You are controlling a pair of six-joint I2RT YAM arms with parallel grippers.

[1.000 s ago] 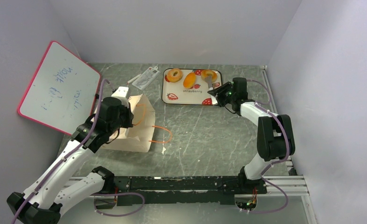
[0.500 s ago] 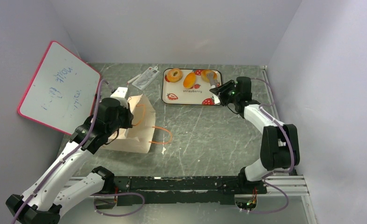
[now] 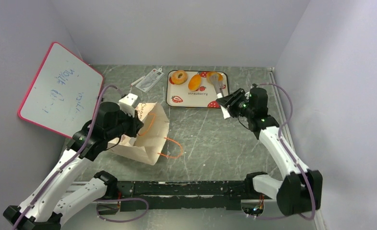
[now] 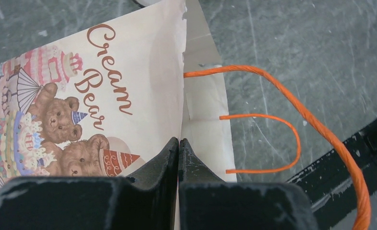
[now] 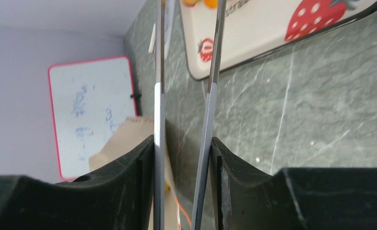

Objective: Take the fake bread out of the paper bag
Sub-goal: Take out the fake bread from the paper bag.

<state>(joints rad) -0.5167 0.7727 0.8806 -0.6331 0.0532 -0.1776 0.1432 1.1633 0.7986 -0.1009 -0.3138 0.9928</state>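
The cream paper bag (image 3: pixel 146 136) with bear print and orange handles (image 3: pixel 170 148) stands tilted at left centre. My left gripper (image 3: pixel 135 122) is shut on its upper edge; the left wrist view shows the black fingers (image 4: pixel 178 143) pinched on the bag's paper (image 4: pixel 129 72). The bag's inside is hidden. Three pieces of glossy orange fake bread lie on the strawberry tray (image 3: pixel 196 98): a ring (image 3: pixel 179 76), an oval bun (image 3: pixel 195 82) and another ring (image 3: pixel 214 76). My right gripper (image 3: pixel 229 102) holds metal tongs (image 3: pixel 218 88), whose two arms (image 5: pixel 159 72) point at the tray's right end.
A pink-framed whiteboard (image 3: pixel 59 96) leans against the left wall. A small clear packet (image 3: pixel 148 79) lies behind the bag, left of the tray. Grey walls close in the back and both sides. The black rail (image 3: pixel 186 188) with the arm bases runs along the near edge.
My left gripper has pulled the bag's top edge to the right and the bag now stands more open. The right arm has risen with the tongs.
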